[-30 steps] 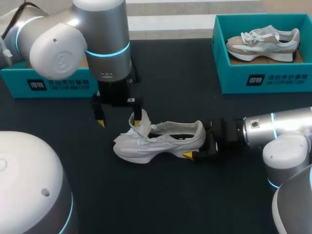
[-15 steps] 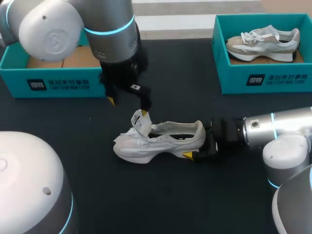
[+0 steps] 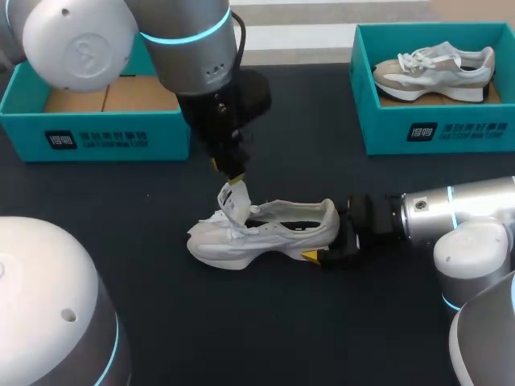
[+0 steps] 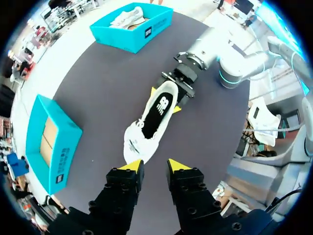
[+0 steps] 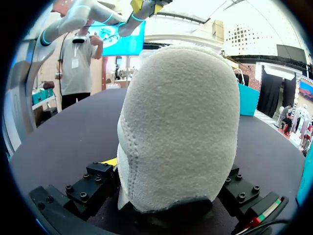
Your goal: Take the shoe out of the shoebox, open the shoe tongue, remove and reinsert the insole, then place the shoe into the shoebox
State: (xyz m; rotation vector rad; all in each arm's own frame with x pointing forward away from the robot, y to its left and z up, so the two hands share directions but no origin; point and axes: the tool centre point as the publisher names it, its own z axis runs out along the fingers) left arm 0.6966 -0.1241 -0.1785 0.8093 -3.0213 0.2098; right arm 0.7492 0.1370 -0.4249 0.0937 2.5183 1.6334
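Observation:
A white shoe (image 3: 269, 232) lies on the dark table, toe to the left, its tongue (image 3: 233, 199) pulled upright. In the left wrist view a black insole (image 4: 159, 110) shows inside the shoe (image 4: 142, 139). My right gripper (image 3: 330, 245) lies low on the table, shut on the heel; the pale heel (image 5: 181, 122) sits between its fingers (image 5: 93, 183). My left gripper (image 3: 231, 167) hangs high above the shoe. Its yellow tips stand a narrow gap apart with nothing between them, as the left wrist view shows (image 4: 154, 166).
A teal shoebox (image 3: 96, 138) with a cardboard floor stands at the back left. Another teal shoebox (image 3: 434, 133) at the back right holds a second shoe (image 3: 434, 68). Bare dark table lies in front of the shoe.
My left gripper lifted off beside the tongue, turned and moved right, and its fingers drew much closer together. The shoe and right arm stayed put.

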